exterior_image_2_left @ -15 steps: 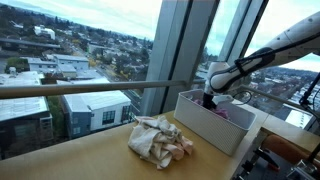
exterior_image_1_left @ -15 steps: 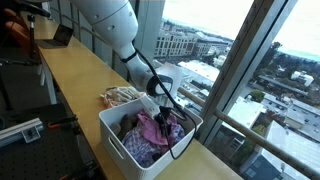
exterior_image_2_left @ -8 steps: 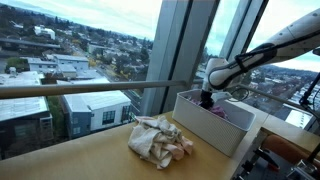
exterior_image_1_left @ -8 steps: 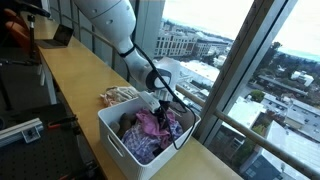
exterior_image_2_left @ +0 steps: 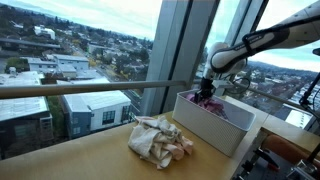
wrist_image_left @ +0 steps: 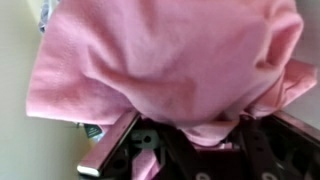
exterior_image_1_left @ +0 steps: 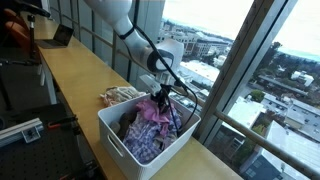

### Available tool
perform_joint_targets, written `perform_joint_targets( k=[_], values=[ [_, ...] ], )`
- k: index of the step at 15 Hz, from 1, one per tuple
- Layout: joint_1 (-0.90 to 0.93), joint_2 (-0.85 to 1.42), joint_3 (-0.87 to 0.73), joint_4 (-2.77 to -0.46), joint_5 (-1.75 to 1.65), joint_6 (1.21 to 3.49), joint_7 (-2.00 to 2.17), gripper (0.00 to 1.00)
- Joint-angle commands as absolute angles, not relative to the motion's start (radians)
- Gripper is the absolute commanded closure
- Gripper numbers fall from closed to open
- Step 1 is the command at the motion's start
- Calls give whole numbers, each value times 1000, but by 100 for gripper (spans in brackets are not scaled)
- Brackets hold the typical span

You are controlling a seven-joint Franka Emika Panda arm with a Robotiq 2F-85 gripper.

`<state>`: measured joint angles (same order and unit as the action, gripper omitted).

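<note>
1. A pink cloth hangs bunched from the end effector. Its top sits just above the rim of a white bin, and its lower folds trail down into the bin.
2. The end effector is closed in on the pink cloth, pinching a fold of it. In the wrist view the pink cloth fills most of the picture and hides the fingertips, with both fingers showing beneath it.
3. Dark and purple clothes lie heaped in the white bin under the hanging folds.
4. In an exterior view, the end effector hangs over the far end of the white bin, the pink cloth just below it.
5. A pile of pale rags lies on the wooden surface just beside the white bin, apart from the arm.
6. Tall windows run along the wooden surface, with city rooftops beyond the glass.
</note>
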<state>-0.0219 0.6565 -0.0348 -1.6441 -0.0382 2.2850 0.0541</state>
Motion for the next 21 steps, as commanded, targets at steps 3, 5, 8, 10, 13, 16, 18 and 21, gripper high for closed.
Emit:
perform_joint_targets(
  k=[3, 5, 8, 10, 13, 16, 18, 21],
  values=[
    [-6, 439, 7, -1645, -6, 2196, 36, 95],
    [8, 374, 21, -1631, -8, 2197, 36, 95],
    [43, 292, 50, -1596, -13, 2205, 29, 95],
    [76, 253, 75, -1556, -20, 2196, 25, 95],
    [142, 228, 119, -1473, -35, 2151, 39, 95],
    [226, 263, 169, -1344, -57, 2048, 77, 95],
    [288, 307, 197, -1241, -86, 1979, 107, 95],
    [377, 366, 222, -1095, -143, 1900, 141, 95]
  ],
)
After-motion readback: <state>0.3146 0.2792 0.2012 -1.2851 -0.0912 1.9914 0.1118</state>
